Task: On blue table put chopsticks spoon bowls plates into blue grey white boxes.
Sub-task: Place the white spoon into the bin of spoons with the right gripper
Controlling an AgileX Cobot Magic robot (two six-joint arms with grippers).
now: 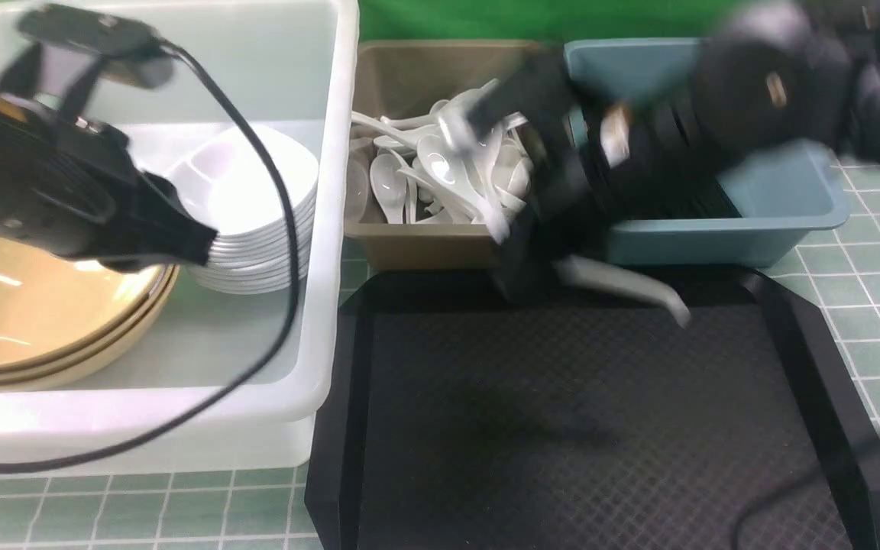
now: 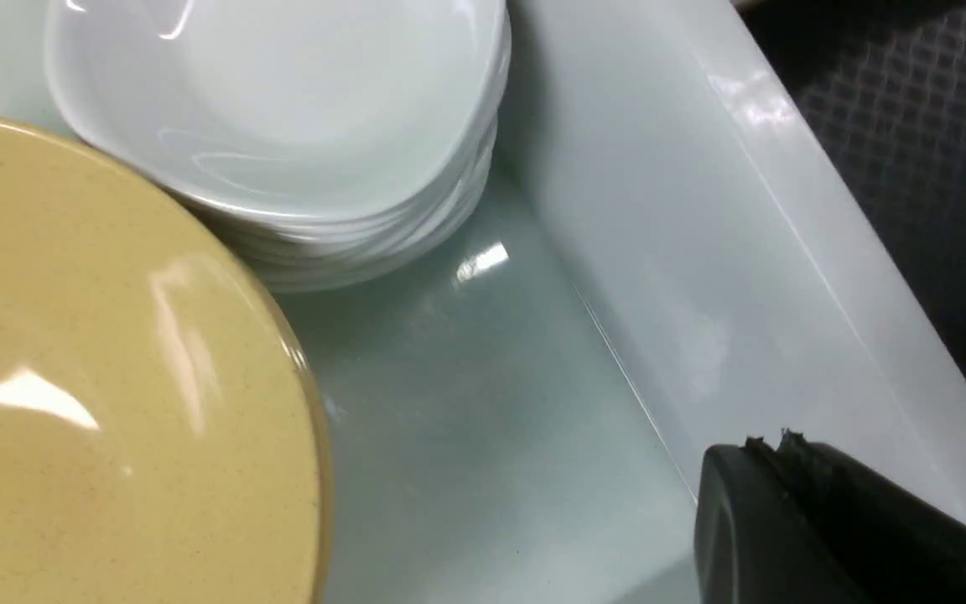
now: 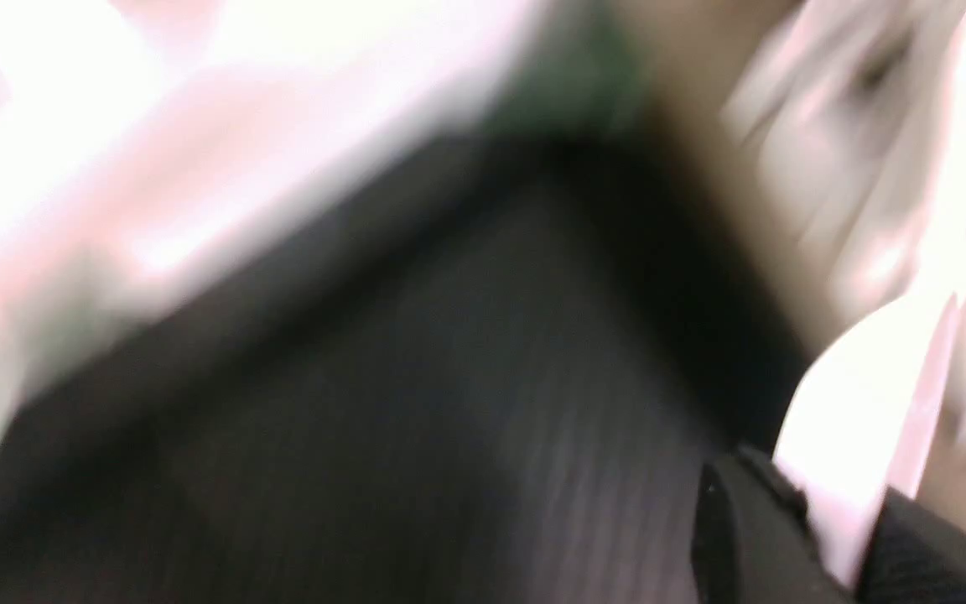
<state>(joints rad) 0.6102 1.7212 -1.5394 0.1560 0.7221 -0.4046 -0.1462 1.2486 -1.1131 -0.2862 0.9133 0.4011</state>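
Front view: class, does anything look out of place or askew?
One white spoon hangs, blurred, above the black tray, outside the grey-brown box of jumbled spoons; the right gripper seems to hold it.

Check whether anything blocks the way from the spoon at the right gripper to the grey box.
Nothing visible does. The spoon, blurred, seems held in the right gripper just on the robot's side of the grey box, whose top is open; only its near wall lies between them.

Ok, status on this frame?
Left tool over white box, state unclear. Right tool blurred, apparently gripping spoon above tray, near grey box. Nothing visibly blocking.
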